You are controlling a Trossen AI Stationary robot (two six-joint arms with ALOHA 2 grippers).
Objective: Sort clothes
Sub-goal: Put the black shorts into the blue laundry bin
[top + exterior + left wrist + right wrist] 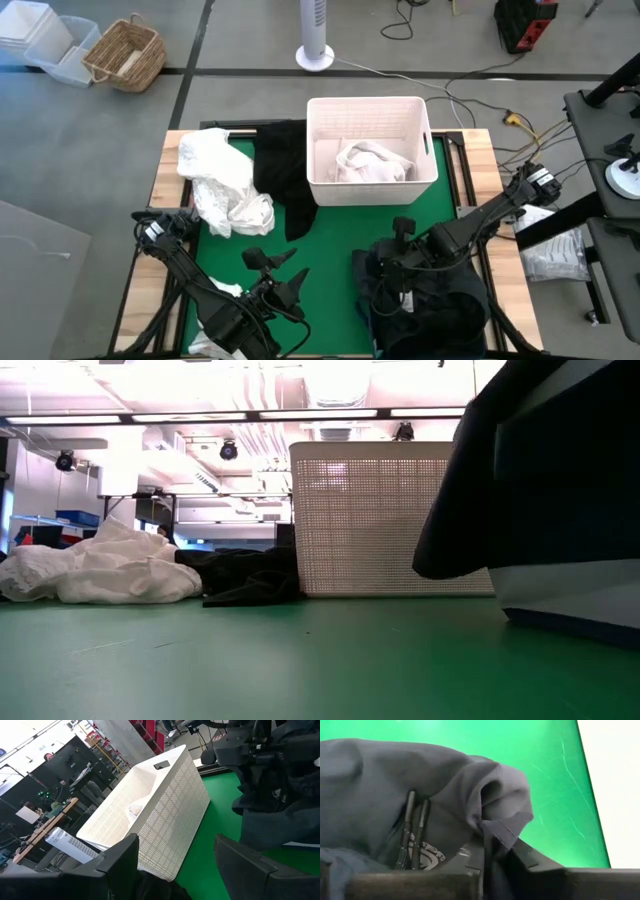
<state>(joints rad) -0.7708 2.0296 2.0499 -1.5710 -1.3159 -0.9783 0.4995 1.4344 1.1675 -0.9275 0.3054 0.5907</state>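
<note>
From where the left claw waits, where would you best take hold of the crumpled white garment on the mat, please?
Probably pinch the raised fold at the near end of the white garment, coming straight down from above; it lies in a bunched heap, and the black garment lies against its right side.

You've got a crumpled white fabric garment (222,180) bunched up in the left-centre of the high view, sitting on the green mat. Right beside it, touching, is a black fabric garment (283,170) spread flat, running up against the left wall of the bin; in the low view the two show as a white heap at left with the black one next to it. Another white fabric piece (368,163) lies rumpled inside the bin, upper centre. Lower right there's a dark navy fabric garment (425,300), all folds, with one fold pinched up.
</note>
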